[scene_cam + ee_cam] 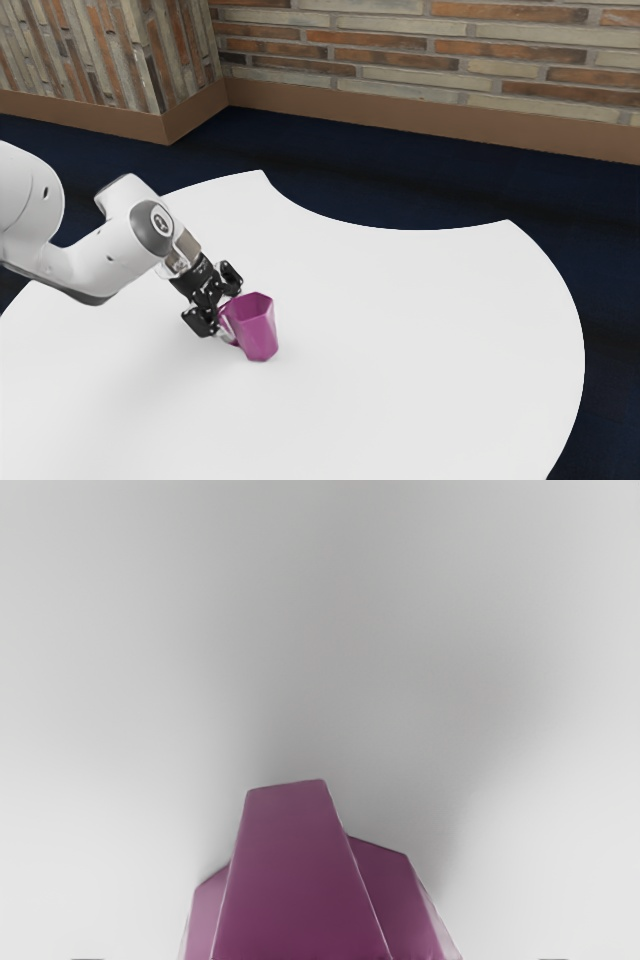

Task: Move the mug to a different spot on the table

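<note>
So the purple mug (255, 328) is sitting on the white table (420, 330), over toward the exterior view's left and a bit nearer the front edge than the middle. It's one of those faceted ones with flat sides, wider at the rim than at the base, and it looks tipped slightly rather than dead upright, though its base seems to be down on the tabletop. The white arm (90, 260) comes in from the exterior view's left and reaches low, with the black gripper (220, 308) right up against the side of the mug that faces the arm, about level with the rim. Honestly I can't tell whether it's got a proper hold on the mug or is just parked against it; that spot is too dark and cluttered to read. From the wrist camera the mug (300, 880) is right under the hand, flat purple panels showing, with plain white table (320, 630) stretching beyond it. Behind the table there's dark floor (400, 170) and a brick wall (420, 40).
</note>
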Motion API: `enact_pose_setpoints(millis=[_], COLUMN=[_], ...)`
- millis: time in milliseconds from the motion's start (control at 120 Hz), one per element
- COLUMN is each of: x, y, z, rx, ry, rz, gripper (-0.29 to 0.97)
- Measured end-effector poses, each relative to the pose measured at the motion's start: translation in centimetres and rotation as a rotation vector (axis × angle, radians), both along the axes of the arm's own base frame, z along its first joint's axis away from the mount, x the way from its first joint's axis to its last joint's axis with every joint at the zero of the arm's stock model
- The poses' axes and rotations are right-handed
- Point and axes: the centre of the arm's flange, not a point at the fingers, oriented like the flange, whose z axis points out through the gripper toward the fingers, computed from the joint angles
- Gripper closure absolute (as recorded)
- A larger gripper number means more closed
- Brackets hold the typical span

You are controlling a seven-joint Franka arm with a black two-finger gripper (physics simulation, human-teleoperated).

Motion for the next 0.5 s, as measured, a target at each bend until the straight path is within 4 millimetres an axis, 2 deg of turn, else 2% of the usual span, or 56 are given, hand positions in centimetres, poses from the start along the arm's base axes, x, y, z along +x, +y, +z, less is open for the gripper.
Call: enact_pose_setpoints(millis=[200,400,500], x=[0.0,0.7,0.8], y=[0.1,1.7,3.1], z=[0.0,0.1,0.2], rx=[0.001,0.008,0.014], ry=[-0.009,-0.025,-0.034], rz=[-0.01,0.001,0.015], gripper=[0.06,0.02,0.01])
